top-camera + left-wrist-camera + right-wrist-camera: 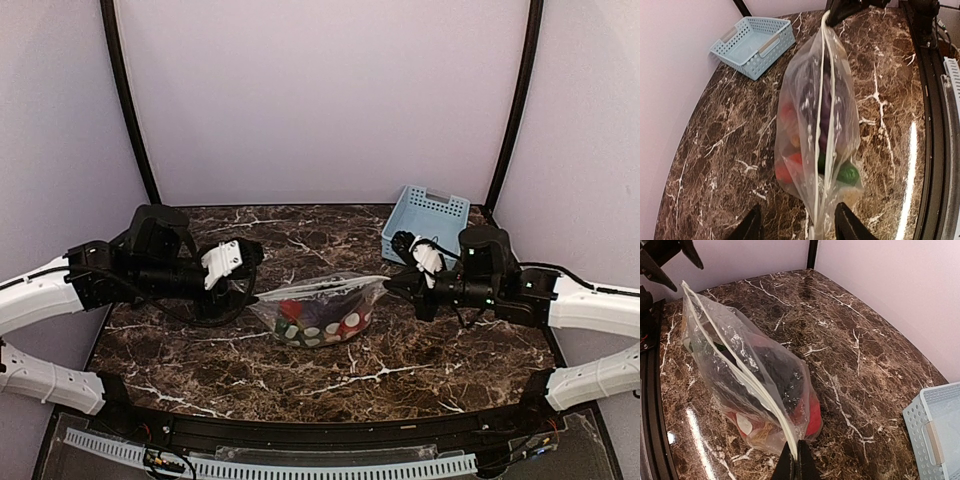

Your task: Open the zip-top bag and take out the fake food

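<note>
Left arm (60, 285) comes in from the left edge, its forearm roughly level over the dark brown marble-pattern table (200, 365), wrist aimed at the middle. The left gripper (248, 268) has its jaws spread wide. Its own wrist view shows the two black fingers (750, 227) well apart, with the end of the bag's white zip strip (823, 100) running down between them and nothing clamped.

In the middle is the clear floppy zip-top bag (320, 300), belly resting on the table, zip edge up and stretched between the two grippers. The fake food (325, 320) is all inside it, piled at the bottom.

Right arm (590, 300) mirrors the left one, reaching in low from the right. The right gripper (395, 282) is pinched tight on the bag's right corner (the right wrist view shows the jaws pressed together right on the zip strip). Behind it, at the far right corner, is a light-blue slotted plastic basket (428, 215), apart from the bag.

View differences: from the top the food is mostly a red and dark blur behind pale dots. The left wrist view picks out a dark purple eggplant (825, 105), red pieces (785, 172) and a green piece (847, 174). I can't tell from any view whether the zip is sealed.
</note>
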`<move>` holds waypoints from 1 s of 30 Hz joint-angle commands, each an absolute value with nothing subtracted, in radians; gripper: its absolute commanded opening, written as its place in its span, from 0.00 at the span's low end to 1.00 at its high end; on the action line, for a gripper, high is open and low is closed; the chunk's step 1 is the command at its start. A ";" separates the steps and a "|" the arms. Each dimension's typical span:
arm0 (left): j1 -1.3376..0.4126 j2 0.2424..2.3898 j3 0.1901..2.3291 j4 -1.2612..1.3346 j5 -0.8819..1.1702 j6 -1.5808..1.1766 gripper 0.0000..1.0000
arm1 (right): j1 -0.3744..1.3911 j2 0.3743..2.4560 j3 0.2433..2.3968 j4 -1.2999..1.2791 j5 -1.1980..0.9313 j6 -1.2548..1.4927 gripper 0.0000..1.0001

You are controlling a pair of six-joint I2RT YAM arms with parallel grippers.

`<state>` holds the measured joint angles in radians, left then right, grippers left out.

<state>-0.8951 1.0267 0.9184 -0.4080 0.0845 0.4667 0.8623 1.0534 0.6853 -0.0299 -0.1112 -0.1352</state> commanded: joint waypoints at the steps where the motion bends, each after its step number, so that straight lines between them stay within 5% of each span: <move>1: -0.912 1.046 1.030 -0.417 0.187 0.427 0.50 | 0.879 1.069 0.712 -0.005 -0.211 -0.169 0.00; 10: -0.983 1.231 1.214 -0.517 0.188 0.424 0.51 | 0.899 1.091 0.732 -0.005 -0.239 -0.196 0.00; 22: -1.029 1.357 1.268 -0.506 0.121 0.471 0.24 | 0.908 1.046 0.713 -0.006 -0.223 -0.188 0.00; 30: -1.029 1.398 1.279 -0.520 0.069 0.491 0.21 | 0.908 1.039 0.704 -0.005 -0.224 -0.186 0.00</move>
